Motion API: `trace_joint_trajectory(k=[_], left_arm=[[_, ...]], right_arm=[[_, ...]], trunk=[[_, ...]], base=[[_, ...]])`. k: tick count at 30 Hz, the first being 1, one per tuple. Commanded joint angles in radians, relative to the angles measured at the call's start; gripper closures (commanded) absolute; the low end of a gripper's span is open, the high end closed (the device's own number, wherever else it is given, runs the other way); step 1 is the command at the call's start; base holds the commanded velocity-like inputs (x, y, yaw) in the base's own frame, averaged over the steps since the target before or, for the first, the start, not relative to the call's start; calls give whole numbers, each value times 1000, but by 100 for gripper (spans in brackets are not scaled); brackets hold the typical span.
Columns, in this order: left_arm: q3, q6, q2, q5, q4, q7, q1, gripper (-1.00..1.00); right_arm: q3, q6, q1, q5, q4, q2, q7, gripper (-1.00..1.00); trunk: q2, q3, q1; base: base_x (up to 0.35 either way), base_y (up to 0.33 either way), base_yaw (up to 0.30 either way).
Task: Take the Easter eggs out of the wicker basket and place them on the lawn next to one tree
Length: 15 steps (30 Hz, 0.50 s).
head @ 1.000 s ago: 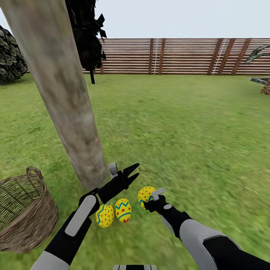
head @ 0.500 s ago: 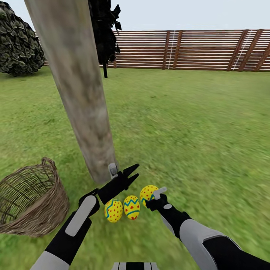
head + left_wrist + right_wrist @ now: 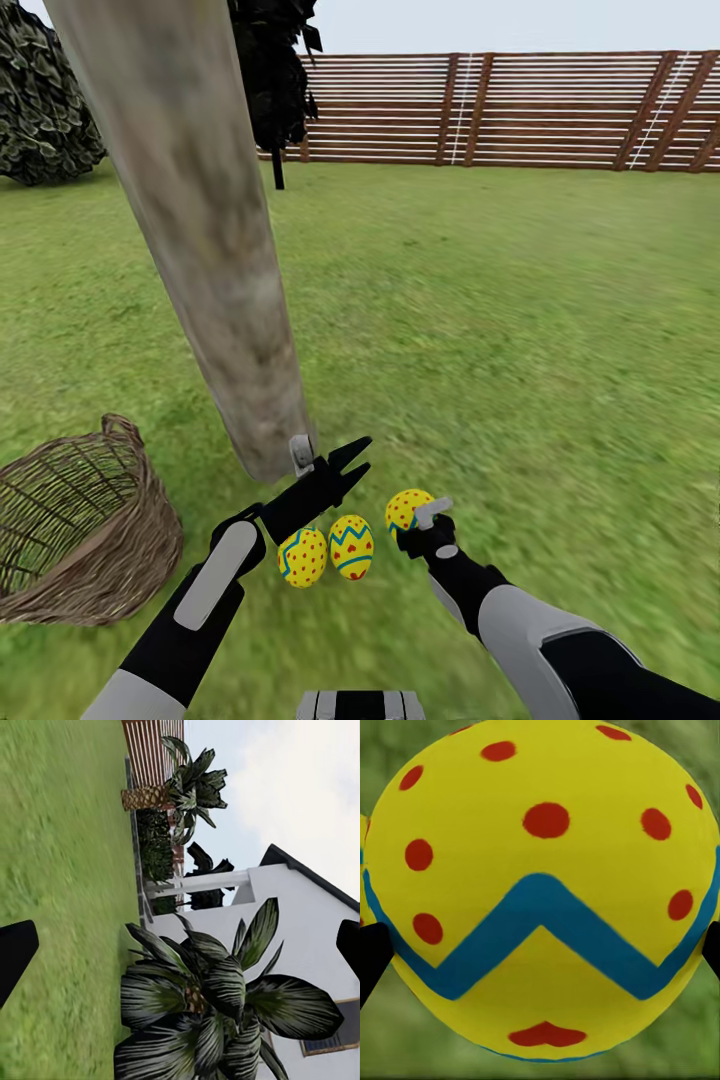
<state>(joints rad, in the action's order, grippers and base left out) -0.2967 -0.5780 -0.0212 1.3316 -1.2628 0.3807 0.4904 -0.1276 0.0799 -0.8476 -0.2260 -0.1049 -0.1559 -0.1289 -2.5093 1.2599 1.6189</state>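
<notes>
The lawn [image 3: 520, 330] runs back to a slatted wooden fence [image 3: 520, 110]. A thick pale tree [image 3: 200, 240] leans up from the grass, with the wicker basket [image 3: 90, 530] near its foot. No writing can be read anywhere. Two Easter eggs [image 3: 303, 556] [image 3: 351, 546] lie side by side on the grass by the trunk. The left gripper [image 3: 352, 460] hovers above them, fingers apart and holding nothing. The right gripper [image 3: 425, 520] has its fingers clamped on the third egg [image 3: 540, 889], just beside the pair.

Lawn [image 3: 520, 330] w/ basket [image 3: 90, 540], 2 eggs [image 3: 327, 552]
</notes>
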Motion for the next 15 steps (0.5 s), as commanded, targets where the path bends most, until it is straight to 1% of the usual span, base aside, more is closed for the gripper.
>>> trace_joint_trajectory(k=[1,11,15], left_arm=[[1,-6,0,7,0,0,0,-100],[1,-6,0,6,0,0,0,-100],[1,-6,0,7,0,0,0,-100]], right_arm=[[-9,0,-1,-2,1,0,-6,100],[-10,1,-1,-6,13,-1,-6,100],[-10,0,6,-6,13,-8,-6,100]], trunk=[[-1,5,0],[-3,43,5],[-4,59,6]], base=[[0,0,0],[0,0,0],[0,0,0]])
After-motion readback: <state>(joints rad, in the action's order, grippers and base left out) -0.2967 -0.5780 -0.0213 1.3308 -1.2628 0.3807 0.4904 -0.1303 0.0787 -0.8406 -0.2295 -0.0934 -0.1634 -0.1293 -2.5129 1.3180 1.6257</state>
